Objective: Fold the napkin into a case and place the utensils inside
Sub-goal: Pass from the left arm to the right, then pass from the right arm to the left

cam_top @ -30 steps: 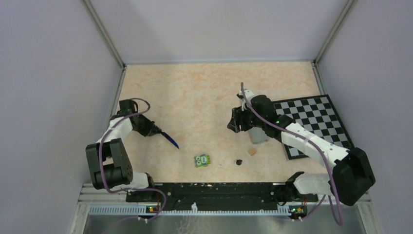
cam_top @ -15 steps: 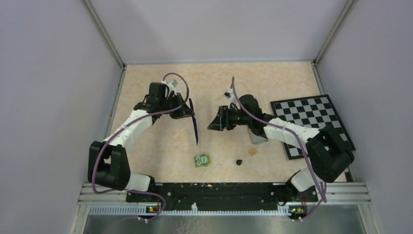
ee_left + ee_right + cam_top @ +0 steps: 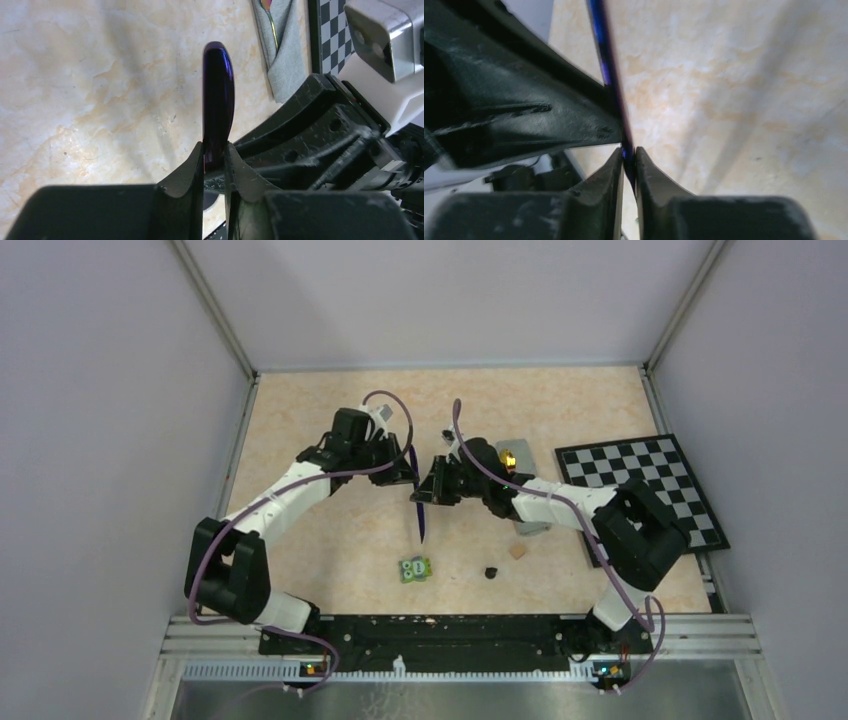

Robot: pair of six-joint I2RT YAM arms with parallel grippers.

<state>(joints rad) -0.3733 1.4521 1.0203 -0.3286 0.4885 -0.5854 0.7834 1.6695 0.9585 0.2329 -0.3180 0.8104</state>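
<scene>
The slim dark blue utensil (image 3: 421, 522) points front to back above the table's middle, and both grippers are shut on it. My left gripper (image 3: 410, 471) pinches its far part (image 3: 217, 100) between its fingertips (image 3: 199, 159). My right gripper (image 3: 423, 490) comes from the right and is shut on the utensil's thin edge (image 3: 607, 67). The grey napkin (image 3: 524, 447), folded into a narrow case, lies behind the right arm beside the checkerboard. The yellow-orange headed utensil (image 3: 507, 456) pokes out of the case's far end. In the left wrist view the case (image 3: 285, 60) lies open-mouthed at the top right.
A black-and-white checkerboard mat (image 3: 650, 480) lies at the right. A green owl-faced block (image 3: 415, 569), a small black piece (image 3: 490, 572) and a tan cube (image 3: 517, 551) sit near the front. Metal frame posts and grey walls close in the table.
My left arm carried the blue utensil from the left side to the middle and turned it to point front to back. My right arm swung left, away from the napkin, and shut on the utensil.
</scene>
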